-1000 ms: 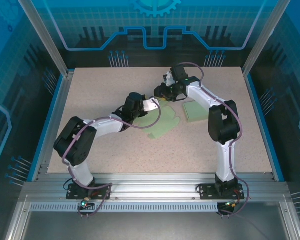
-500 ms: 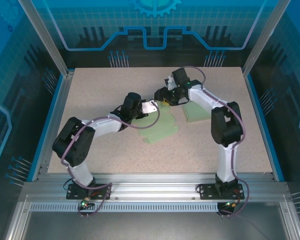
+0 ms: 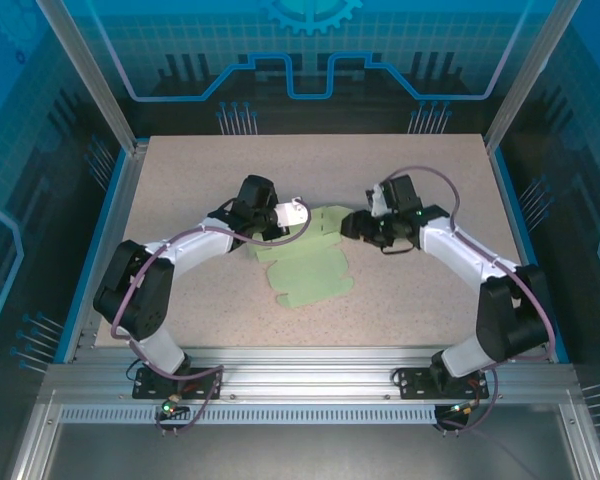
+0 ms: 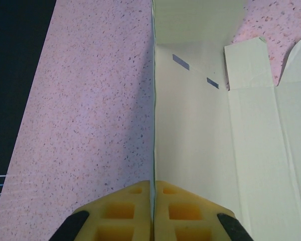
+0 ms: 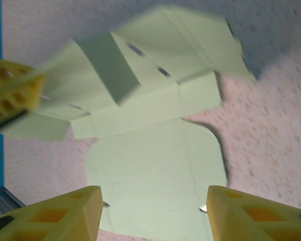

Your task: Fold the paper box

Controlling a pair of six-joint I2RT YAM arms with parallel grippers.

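Note:
The paper box (image 3: pixel 310 275) is a pale green die-cut sheet, partly folded, lying mid-table. My left gripper (image 3: pixel 296 213) is at its far-left corner. In the left wrist view that gripper (image 4: pixel 153 184) is shut on a thin upright panel edge of the paper box (image 4: pixel 200 130). My right gripper (image 3: pixel 349 226) stands open at the sheet's far-right side. In the right wrist view, the right gripper (image 5: pixel 153 198) hangs over a rounded flap of the paper box (image 5: pixel 155 155), its jaws wide apart and gripping nothing. A left finger (image 5: pixel 10 95) shows at the sheet's far edge.
The speckled table (image 3: pixel 200 170) has blue rails on its left and right edges and metal posts at the corners. The right arm's elbow (image 3: pixel 510 310) lies low over the table's right side.
The left gripper has shut on the box's edge and the sheet has shifted nearer and leftward. The right gripper has opened wider and swung from the back centre down to the right.

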